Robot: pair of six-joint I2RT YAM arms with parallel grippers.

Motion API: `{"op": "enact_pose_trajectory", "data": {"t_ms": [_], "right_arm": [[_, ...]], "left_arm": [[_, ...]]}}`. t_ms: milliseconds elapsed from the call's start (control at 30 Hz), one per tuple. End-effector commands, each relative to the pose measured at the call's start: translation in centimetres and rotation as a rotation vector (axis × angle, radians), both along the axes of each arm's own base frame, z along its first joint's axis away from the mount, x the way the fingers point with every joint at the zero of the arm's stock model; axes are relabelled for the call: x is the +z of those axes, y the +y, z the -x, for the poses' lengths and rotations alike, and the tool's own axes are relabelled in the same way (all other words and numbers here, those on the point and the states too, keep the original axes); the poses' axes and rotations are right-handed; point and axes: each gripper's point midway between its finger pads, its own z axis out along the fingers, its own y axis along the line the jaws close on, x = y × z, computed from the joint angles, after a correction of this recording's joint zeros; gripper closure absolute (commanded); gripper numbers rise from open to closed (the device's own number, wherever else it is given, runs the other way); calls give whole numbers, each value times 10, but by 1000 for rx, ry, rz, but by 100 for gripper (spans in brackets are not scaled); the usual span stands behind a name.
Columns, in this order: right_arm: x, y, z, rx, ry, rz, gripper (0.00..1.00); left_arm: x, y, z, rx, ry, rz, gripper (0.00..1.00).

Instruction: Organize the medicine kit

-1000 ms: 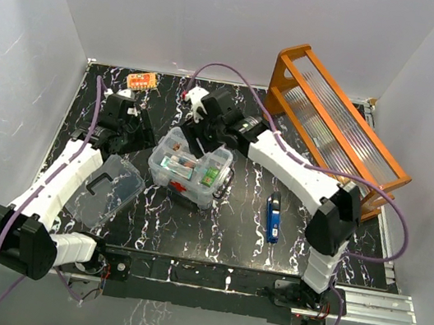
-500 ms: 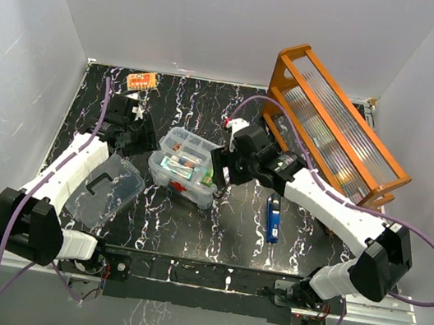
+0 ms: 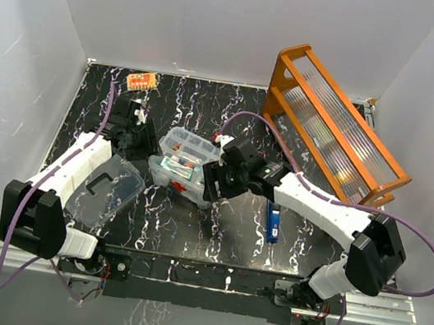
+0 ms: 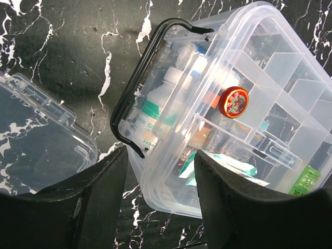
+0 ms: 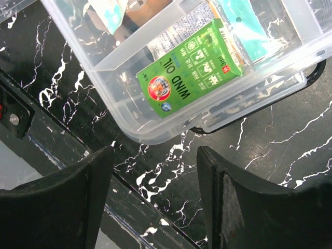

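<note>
Sitting near the middle of the desk [image 3: 189, 229], the medicine kit [image 3: 185, 166] is uncovered, its lid [image 3: 109, 186] lying flat just left of it. The left pincer [image 4: 160, 155] hovers at its left end, the right pincer [image 5: 155, 153] at its right end, both spread wide, gripping nothing.

"WIND OIL" — green box [image 5: 191, 66]

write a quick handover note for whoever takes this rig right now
Left gripper: open, empty, over the left end of the clear plastic rectangular box.
Right gripper: open, empty, over the box's right end.
Done: clear lid with dark handle off, lying left of the box; green wind oil carton and other items inside.
To do: blue oblong pack and orange packet lie outside it; lid not yet on.
</note>
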Motion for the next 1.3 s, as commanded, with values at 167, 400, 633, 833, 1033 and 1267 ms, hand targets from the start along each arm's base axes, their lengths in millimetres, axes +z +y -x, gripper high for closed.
{"op": "enact_pose_trajectory", "data": {"t_ms": [167, 400, 633, 833, 1033, 1267], "right_arm": [[-1, 2, -40, -177, -99, 27, 47], [8, -3, -71, -313, -201, 44, 50], [14, 3, -87, -371, -226, 17, 51], [16, 0, -81, -364, -223, 5, 50], [20, -12, -69, -354, -231, -12, 45], [30, -15, -63, -343, -255, -57, 42]], "left_arm": [[1, -9, 4, -30, 5, 66, 49], [4, -7, 2, -20, -3, 67, 49], [10, 4, -4, 20, -23, 23, 48], [23, 29, -5, 107, -60, -65, 42], [52, 59, 0, 225, -149, -158, 34], [39, 107, 27, 495, -135, -278, 20]]}}
